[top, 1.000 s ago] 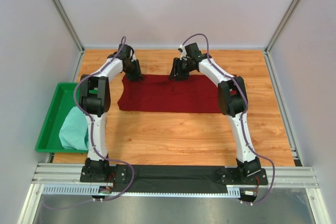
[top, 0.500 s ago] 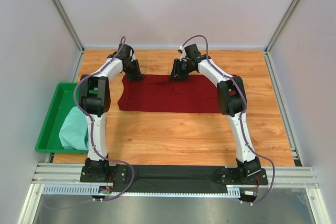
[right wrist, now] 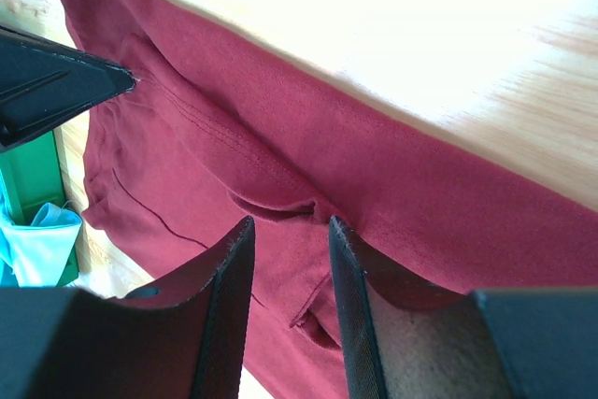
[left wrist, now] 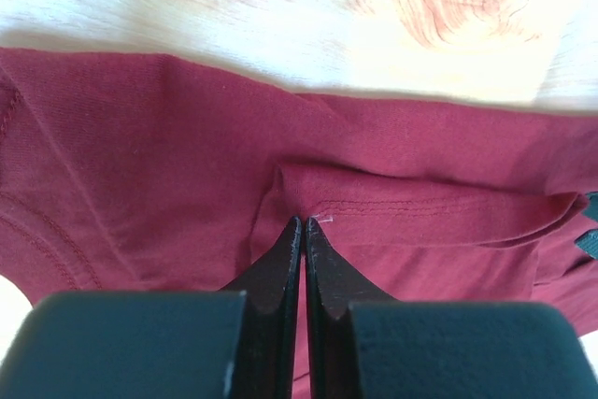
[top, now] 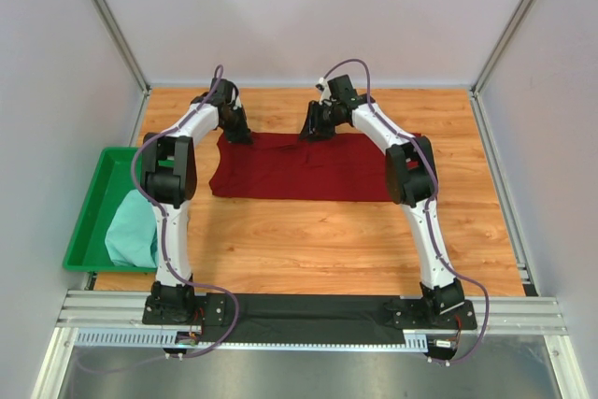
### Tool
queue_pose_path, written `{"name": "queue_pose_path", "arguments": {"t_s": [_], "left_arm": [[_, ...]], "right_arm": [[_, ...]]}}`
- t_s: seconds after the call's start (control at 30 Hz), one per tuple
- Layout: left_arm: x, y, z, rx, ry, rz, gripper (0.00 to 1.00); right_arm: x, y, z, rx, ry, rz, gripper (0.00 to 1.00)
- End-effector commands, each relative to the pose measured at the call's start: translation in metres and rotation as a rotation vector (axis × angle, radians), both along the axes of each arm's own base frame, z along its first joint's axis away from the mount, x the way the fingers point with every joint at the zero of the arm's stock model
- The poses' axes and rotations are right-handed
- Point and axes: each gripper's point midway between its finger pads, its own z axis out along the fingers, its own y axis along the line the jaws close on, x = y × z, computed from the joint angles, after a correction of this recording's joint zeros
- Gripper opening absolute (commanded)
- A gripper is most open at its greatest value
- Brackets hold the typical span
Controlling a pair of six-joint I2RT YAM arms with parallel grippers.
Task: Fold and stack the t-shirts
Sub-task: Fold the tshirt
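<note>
Wrist views reveal left pincer (left wrist: 304, 222) pinching maroon t-shirt (left wrist: 140, 137), right pincer (right wrist: 290, 221) agape.

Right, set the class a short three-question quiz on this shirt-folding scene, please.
1. True or false: the mint t-shirt lies in the green tray.
2. Which gripper stands open: A left, B right, C neither?
3. Fill in: both grippers are at the maroon t-shirt along its ___ edge, seen from the arm bases.
Key: 1 true; 2 B, the right gripper is open and the left gripper is shut on cloth; 3 far.
</note>
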Motion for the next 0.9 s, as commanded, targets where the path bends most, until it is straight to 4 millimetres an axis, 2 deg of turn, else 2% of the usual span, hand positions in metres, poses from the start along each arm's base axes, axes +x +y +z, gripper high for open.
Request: {"name": "queue_pose_path", "arguments": {"t_s": [0.0, 0.17, 0.27, 0.47, 0.63, 0.67, 0.7, 0.87], "left_arm": [[0.012, -0.005, 0.022, -0.032, -0.045, 0.004, 0.08], [0.013, -0.008, 0.026, -0.05, -0.048, 0.011, 0.1], [0.014, -0.008, 0.029, -0.053, -0.052, 0.012, 0.1], [0.016, -0.009, 0.031, -0.056, -0.055, 0.013, 0.09], [0.016, -0.01, 0.032, -0.063, -0.053, 0.014, 0.06], [0.016, -0.01, 0.033, -0.064, -0.054, 0.015, 0.05], [0.016, -0.01, 0.034, -0.063, -0.055, 0.016, 0.03], [0.015, -0.007, 0.042, -0.053, -0.055, 0.029, 0.0]], "right_arm": [[0.008, 0.002, 0.004, 0.009, -0.03, 0.014, 0.4], [0.011, 0.002, 0.005, 0.002, -0.046, 0.024, 0.4], [0.01, 0.0, -0.002, -0.012, -0.022, 0.026, 0.4], [0.009, 0.0, -0.009, -0.013, -0.005, 0.022, 0.35], [0.012, 0.003, -0.007, 0.002, -0.011, 0.014, 0.25], [0.012, 0.003, -0.006, 0.005, -0.012, 0.014, 0.21], [0.012, 0.003, -0.005, 0.005, -0.011, 0.013, 0.1], [0.008, -0.001, 0.006, -0.004, -0.004, -0.007, 0.0]]}}
